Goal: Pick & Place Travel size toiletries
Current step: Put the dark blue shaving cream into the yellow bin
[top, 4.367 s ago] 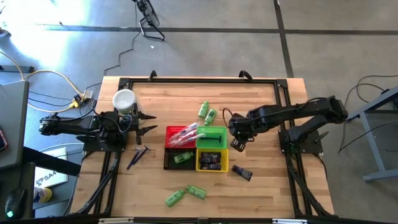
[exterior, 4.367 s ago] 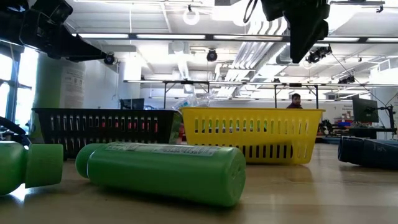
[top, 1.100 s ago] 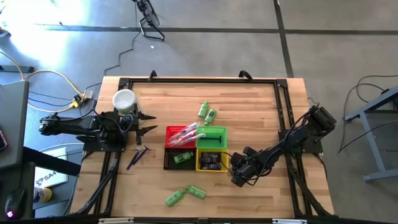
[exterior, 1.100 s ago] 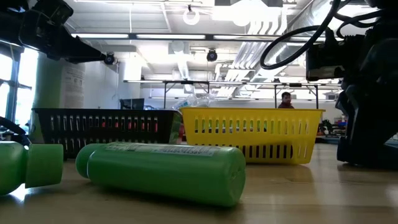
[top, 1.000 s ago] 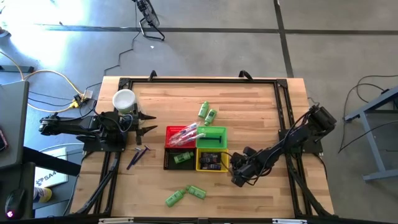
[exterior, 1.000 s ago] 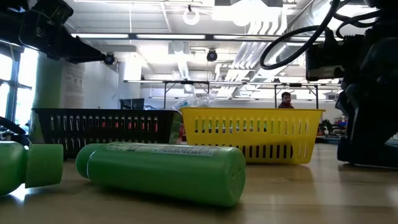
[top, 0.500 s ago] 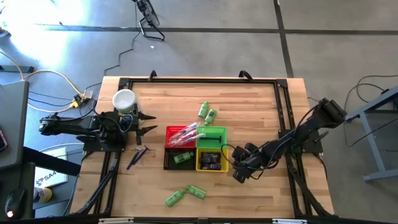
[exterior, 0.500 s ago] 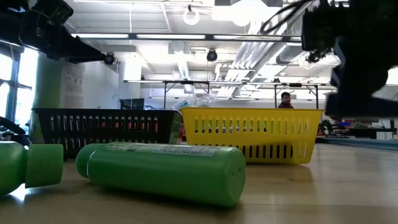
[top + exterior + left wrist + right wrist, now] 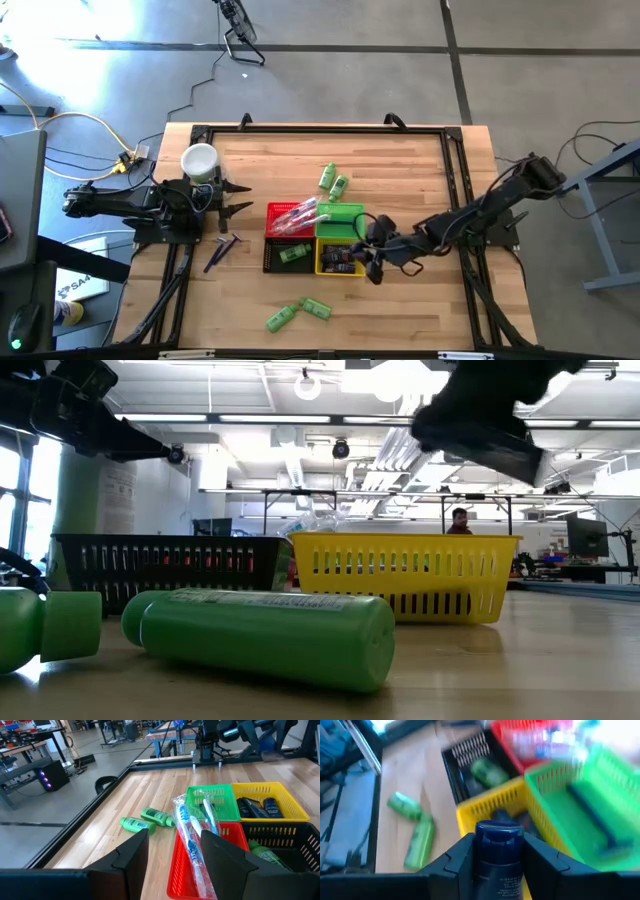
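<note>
My right gripper (image 9: 368, 260) hangs over the right rim of the yellow basket (image 9: 340, 259), shut on a dark blue tube (image 9: 498, 855). In the low view it is a dark shape (image 9: 480, 420) above that basket (image 9: 405, 575). More dark tubes (image 9: 257, 807) lie in the yellow basket. Clear toothbrushes (image 9: 192, 837) lean out of the red basket (image 9: 290, 220). Two green bottles (image 9: 333, 180) lie behind the green basket (image 9: 342, 218), and two more (image 9: 297, 314) lie near the table's near edge. Purple sticks (image 9: 222, 250) lie at the left. My left gripper (image 9: 235, 197) waits open beside the white cup (image 9: 200, 160). My right gripper pinches the dark blue tube between its two fingers (image 9: 457, 857), which lie on the tube's two sides just behind the round cap (image 9: 498, 831). The tube lies along the fingers with its cap pointing forward past them. It is lifted clear of the table, over the yellow basket (image 9: 487, 807).
The four baskets stand in a block at mid-table; the black one (image 9: 288, 256) holds a green bottle (image 9: 487, 772). A raised frame (image 9: 320, 130) runs along the table's edges. Bare wood lies right of the baskets (image 9: 420, 300) and at the far side (image 9: 270, 160).
My right gripper, low on the table at the dark tube right of the yellow basket a second ago, has risen with the tube in its fingers and moved toward the table's left, up to the yellow basket. The tube has left the table.
</note>
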Action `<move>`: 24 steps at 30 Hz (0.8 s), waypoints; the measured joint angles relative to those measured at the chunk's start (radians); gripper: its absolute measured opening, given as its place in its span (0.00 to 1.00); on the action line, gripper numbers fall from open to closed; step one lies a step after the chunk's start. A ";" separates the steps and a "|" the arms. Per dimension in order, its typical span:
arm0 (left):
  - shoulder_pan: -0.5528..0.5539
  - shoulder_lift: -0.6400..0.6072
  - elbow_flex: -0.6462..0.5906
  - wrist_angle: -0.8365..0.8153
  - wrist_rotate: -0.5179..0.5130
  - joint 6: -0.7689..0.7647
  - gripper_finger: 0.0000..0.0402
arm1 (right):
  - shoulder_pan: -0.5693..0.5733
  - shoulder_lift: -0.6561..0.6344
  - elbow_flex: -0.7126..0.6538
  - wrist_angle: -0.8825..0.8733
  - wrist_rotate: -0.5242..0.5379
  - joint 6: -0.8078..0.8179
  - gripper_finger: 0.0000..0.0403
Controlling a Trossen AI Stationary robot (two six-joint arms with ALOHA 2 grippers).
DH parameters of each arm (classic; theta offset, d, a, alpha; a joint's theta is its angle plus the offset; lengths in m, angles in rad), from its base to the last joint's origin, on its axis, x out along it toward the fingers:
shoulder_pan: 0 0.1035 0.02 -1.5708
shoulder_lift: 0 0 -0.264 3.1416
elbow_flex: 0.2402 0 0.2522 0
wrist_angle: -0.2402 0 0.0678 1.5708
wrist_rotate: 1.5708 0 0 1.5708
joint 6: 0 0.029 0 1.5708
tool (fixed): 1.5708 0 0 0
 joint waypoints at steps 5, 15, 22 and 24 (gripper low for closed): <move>0.000 0.000 0.000 0.000 0.000 0.000 0.44 | -0.044 0.041 0.000 0.080 0.057 -0.119 0.33; 0.000 0.000 0.000 0.000 0.000 0.000 0.44 | -0.086 0.199 0.000 0.225 0.022 -0.242 0.33; 0.000 0.000 0.000 -0.001 0.000 0.002 0.44 | -0.085 0.256 0.000 0.233 -0.044 -0.288 0.33; 0.000 0.000 0.000 -0.001 0.000 0.005 0.44 | -0.085 0.262 0.000 0.235 -0.054 -0.288 0.34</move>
